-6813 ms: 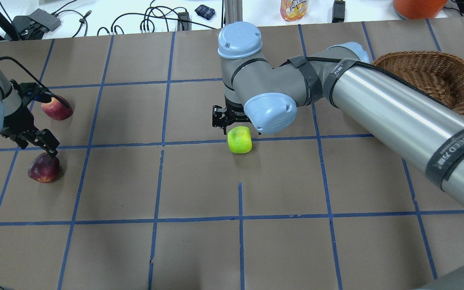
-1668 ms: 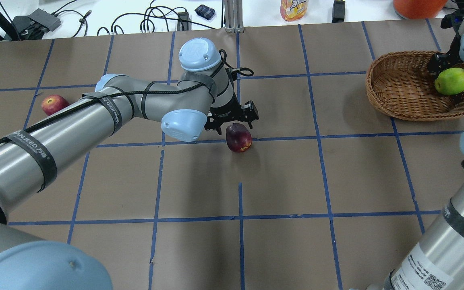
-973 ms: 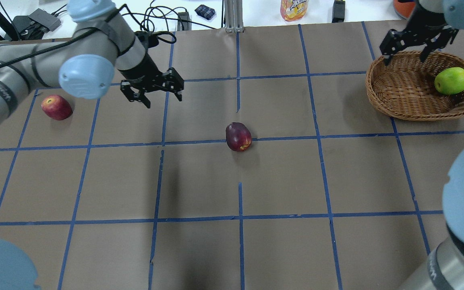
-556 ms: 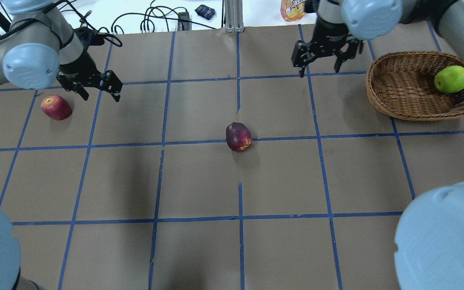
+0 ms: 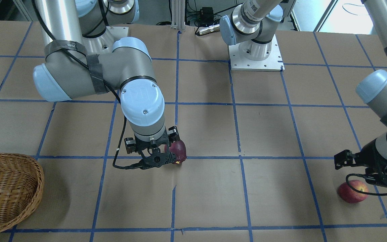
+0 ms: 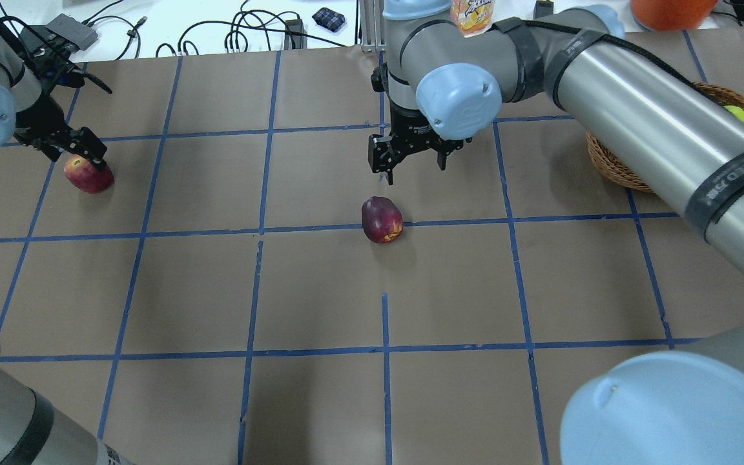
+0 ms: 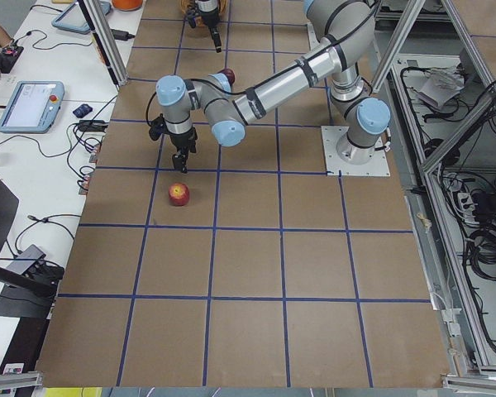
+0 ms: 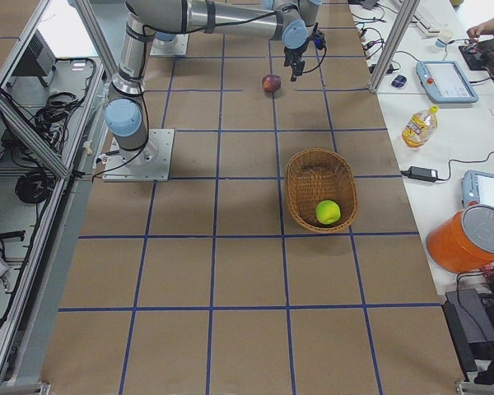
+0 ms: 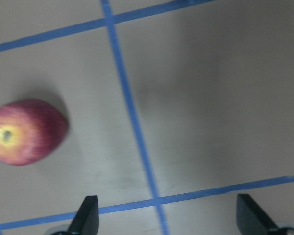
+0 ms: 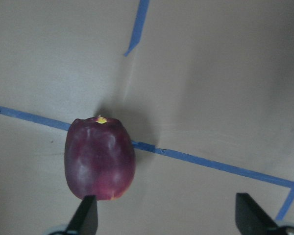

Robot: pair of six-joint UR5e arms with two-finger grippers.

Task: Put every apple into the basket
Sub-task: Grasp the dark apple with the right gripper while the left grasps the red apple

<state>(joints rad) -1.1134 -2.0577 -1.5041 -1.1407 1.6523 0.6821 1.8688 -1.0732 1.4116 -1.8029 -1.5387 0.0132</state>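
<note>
The dark maroon apple lies at the table's centre on a blue tape line. My right gripper hovers open just beyond it; in the right wrist view the apple sits off to the left, by the left fingertip. The red apple lies at the far left. My left gripper is open right over its far side; the left wrist view shows the apple off to the left of the jaws. The yellow-green apple lies in the wicker basket.
In the overhead view my right arm hides most of the basket at the far right. Beyond the far table edge lie cables, a juice bottle and an orange bucket. Blue tape lines grid the brown table.
My right gripper left the basket, with the green apple in it, and swung left over the maroon apple. My left gripper left the maroon apple at the centre and went left to the red apple.
</note>
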